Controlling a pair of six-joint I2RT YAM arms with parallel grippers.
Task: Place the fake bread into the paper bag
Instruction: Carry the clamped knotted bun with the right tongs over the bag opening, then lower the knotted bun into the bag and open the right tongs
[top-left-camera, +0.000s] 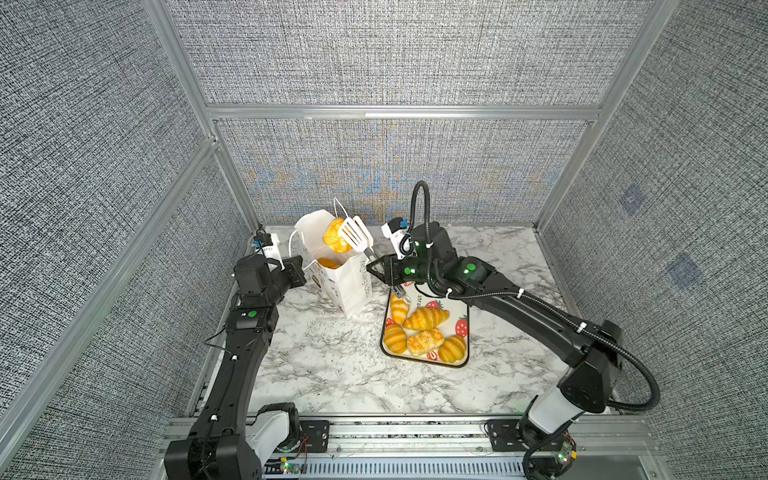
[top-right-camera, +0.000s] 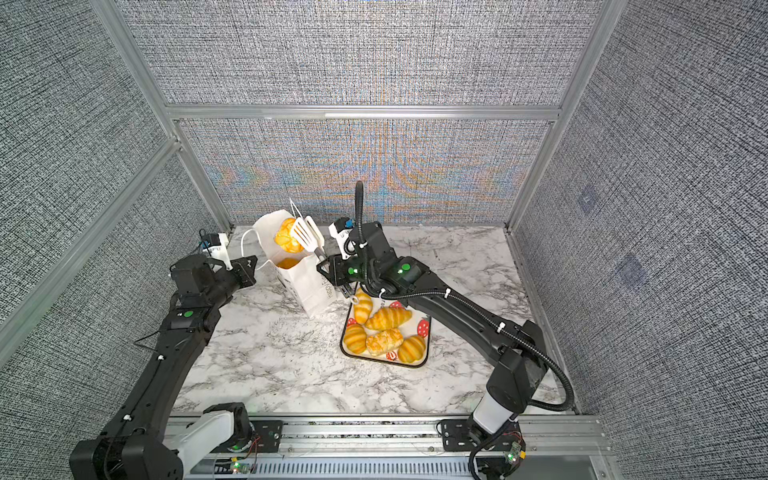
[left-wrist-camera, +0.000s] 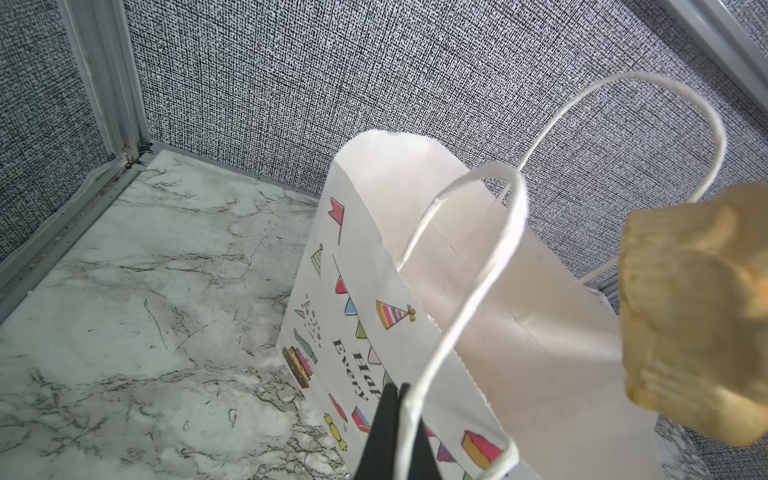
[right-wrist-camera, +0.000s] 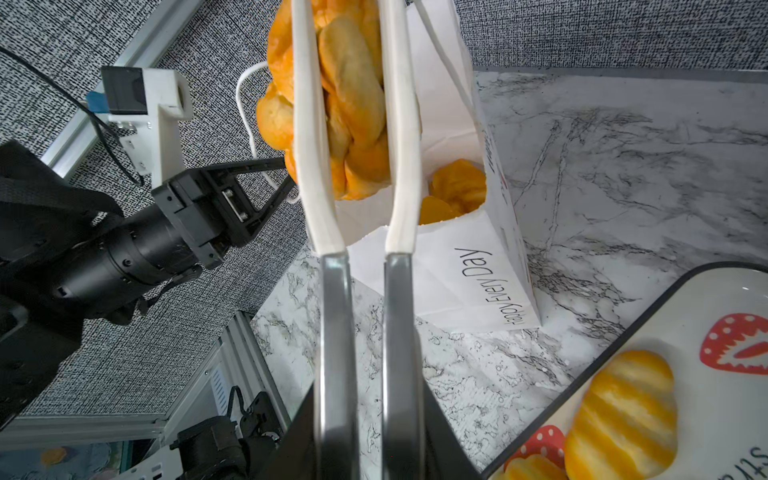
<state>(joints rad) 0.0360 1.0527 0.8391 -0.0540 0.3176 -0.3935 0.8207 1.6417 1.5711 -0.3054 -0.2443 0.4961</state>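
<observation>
So the right gripper is clamped on the tongs. The tongs are squeezing a braided bread out past the gripper's tips, right over the mouth of the bag. The left gripper is pinched tight on the bag's handle. There's other bread inside the bag, and five pieces lie on the tray beside it.
</observation>
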